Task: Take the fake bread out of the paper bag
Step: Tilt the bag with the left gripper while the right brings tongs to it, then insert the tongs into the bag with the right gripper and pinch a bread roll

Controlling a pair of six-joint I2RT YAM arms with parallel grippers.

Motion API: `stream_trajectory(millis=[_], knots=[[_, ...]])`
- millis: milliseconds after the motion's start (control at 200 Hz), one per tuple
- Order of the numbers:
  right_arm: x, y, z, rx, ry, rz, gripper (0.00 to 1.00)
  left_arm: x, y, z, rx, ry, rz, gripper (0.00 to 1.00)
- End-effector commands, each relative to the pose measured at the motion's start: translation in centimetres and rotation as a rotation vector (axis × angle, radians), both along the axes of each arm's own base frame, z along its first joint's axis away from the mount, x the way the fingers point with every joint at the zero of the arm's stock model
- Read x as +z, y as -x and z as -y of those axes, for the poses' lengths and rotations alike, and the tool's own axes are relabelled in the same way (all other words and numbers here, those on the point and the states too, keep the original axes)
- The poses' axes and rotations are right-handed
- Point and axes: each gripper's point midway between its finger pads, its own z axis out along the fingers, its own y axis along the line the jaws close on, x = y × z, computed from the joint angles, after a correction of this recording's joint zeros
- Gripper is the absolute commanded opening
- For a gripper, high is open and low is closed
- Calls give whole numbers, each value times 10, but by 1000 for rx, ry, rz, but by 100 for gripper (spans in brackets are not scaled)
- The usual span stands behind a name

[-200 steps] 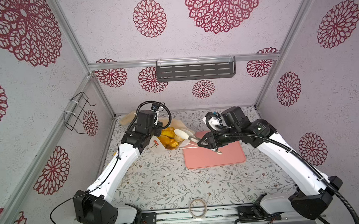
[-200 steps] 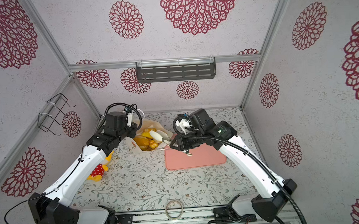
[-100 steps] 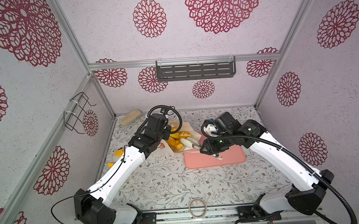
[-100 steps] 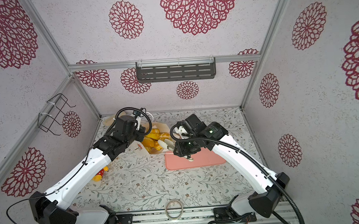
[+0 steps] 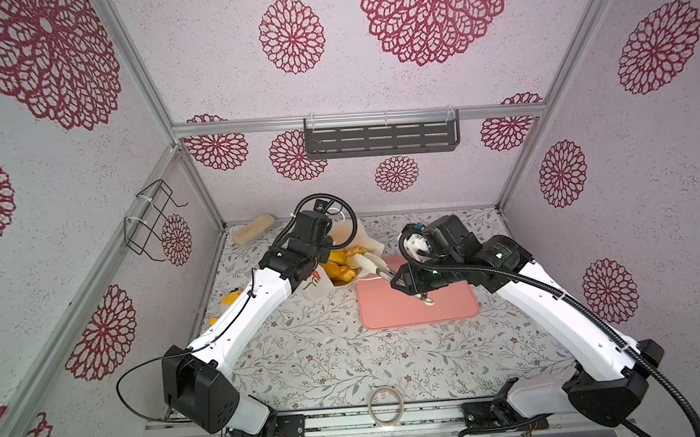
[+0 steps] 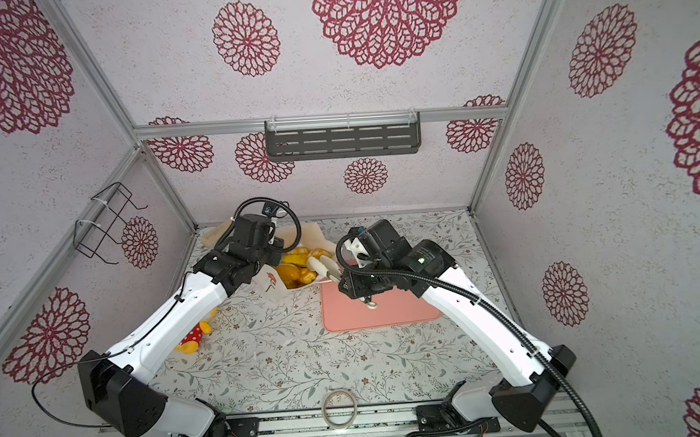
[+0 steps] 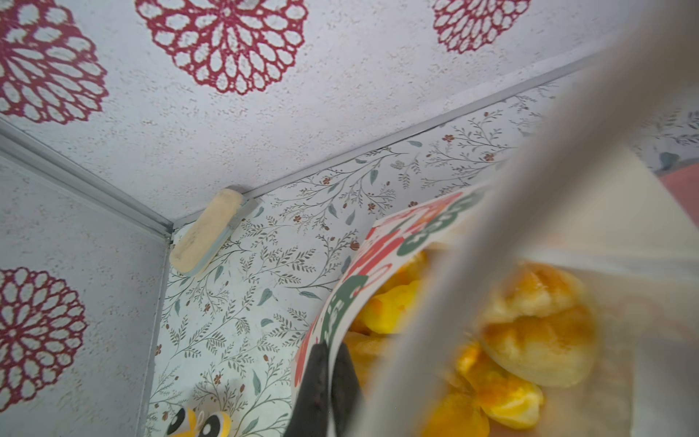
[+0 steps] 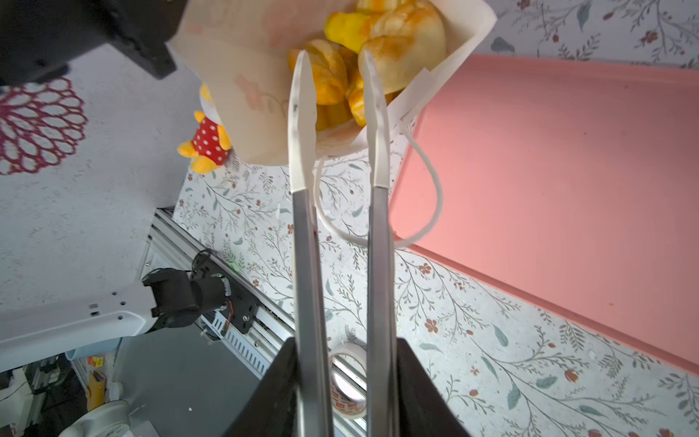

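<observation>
**Item:** fake bread (image 8: 401,41), glossy yellow-to-brown toy buns heaped inside the paper bag (image 8: 242,75). No bread lies on the pink mat (image 8: 548,170).

**Container:** paper bag, white, tilted at the far middle of the table with its mouth turned toward a corner of the pink mat. One cord handle (image 8: 435,189) loops over the mat's edge.

**Left gripper** (image 7: 332,346): jaws together on the bag's printed rim, holding the mouth open.

**Right gripper** (image 8: 346,340): jaws clamped on a pair of tongs (image 8: 302,246) with steel arms and white tips. The tips stand apart at the bag's mouth, either side of a brown bun, and one tip rests against a pale round bun.

**Step, as judged:** first pick, with the tongs placed but not closed. The next move calls for squeezing on one bun only, then drawing it clear of the rim toward the mat. The glossy surface may slip.

**Views:**
- Only the right wrist view clearly shows the gap between the tips.
- Only the left wrist view shows the pinch on the rim.
- Both top views hide the pinch under the left wrist.
- A top view gives the red flower (image 6: 272,278) on the bag's face.
- A top view also gives the tape roll (image 5: 386,405) at the front edge.

**Nearby:** polka-dot plush toy (image 8: 208,140) beside the bag, and a beige block (image 7: 206,230) in the far corner
</observation>
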Motion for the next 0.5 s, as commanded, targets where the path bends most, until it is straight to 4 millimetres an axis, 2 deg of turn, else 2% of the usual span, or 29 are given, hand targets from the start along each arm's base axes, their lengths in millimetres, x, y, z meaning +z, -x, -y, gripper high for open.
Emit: stream_trajectory(millis=[0,205,280,400,495], knots=[[46,4,2,-26,-136,105,40,11,-16,-24,23,-27,14,0],[69,-4,29,-131,-160,202,40,29,-46,-55,60,-15,61,0],[71,-8,41,-173,-154,221,39,39,-56,-58,50,-58,100,0],[66,-14,52,-213,-151,232,40,54,-68,-56,20,-101,139,0],[53,-16,55,-225,-130,221,40,63,-73,-51,-11,-108,195,0]])
